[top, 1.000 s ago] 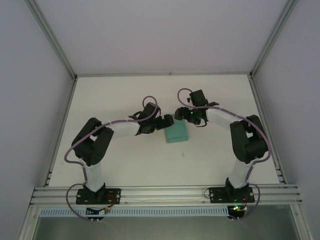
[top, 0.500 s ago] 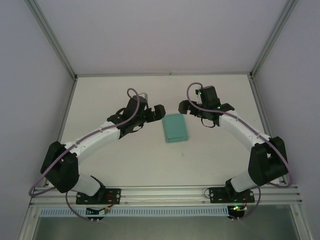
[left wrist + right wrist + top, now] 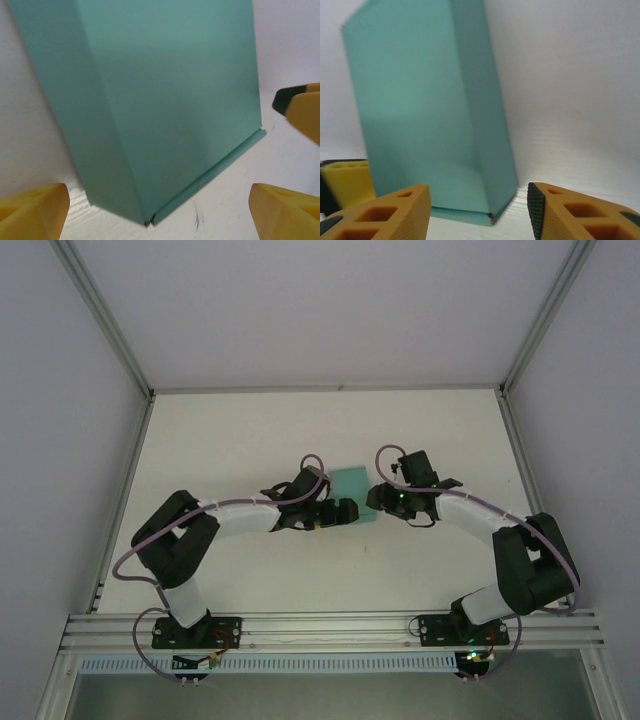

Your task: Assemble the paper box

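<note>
From above, the paper box [image 3: 350, 483] lies flat on the white counter [image 3: 230, 440] near its middle, a small teal rectangular shape, its near left part covered by the left hand. The left hand [image 3: 341, 512] sits at the box's near left corner and the right hand [image 3: 377, 498] at its near right edge; from this height I cannot tell how far either pair of fingers is spread. In the left wrist view the box takes up most of the upper frame, its broad top face and one darker side wall showing, with a narrow lip running along its lower right edge down to the near corner. The left hand's yellow fingers [image 3: 31, 210] stand wide apart in the two bottom corners, the box's near corner between them and touched by neither. A yellow finger of the right hand, black at its tip, juts in at the right edge, just beside the box. In the right wrist view the box stands tall in the left half of the frame, its near end low in the frame. The right hand's orange-yellow fingers [image 3: 572, 212] are about half open at the bottom, holding nothing, the box's near right corner in the gap. A yellow finger of the left hand shows at the lower left, close against the box.
</note>
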